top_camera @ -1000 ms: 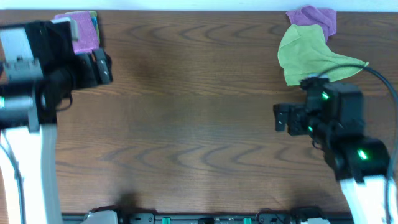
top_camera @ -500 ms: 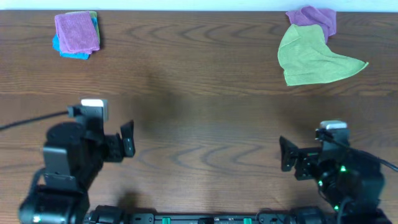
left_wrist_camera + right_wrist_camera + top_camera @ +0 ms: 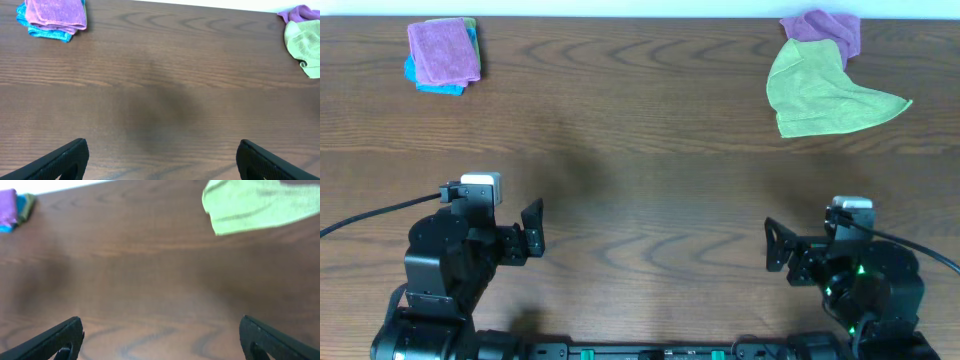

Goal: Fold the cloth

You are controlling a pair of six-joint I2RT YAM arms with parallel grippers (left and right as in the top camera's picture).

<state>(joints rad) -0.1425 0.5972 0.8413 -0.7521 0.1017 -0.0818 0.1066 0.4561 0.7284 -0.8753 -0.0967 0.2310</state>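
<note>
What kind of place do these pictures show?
Probably a robot laboratory or test bench: the left arm and the right arm stand at a dark wooden table, with a stack of folded cloths and a loose lime-green cloth at its far corners.

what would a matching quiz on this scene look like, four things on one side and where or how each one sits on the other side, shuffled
Things:
1 folded purple cloth
2 lime-green cloth
3 crumpled purple cloth
4 left hand

Places or states:
a lying loose, far right side
b open and empty, near side
c on top of a blue cloth, far left corner
d bunched at the far edge, against the green one

Pairs: 1-c, 2-a, 3-d, 4-b
</note>
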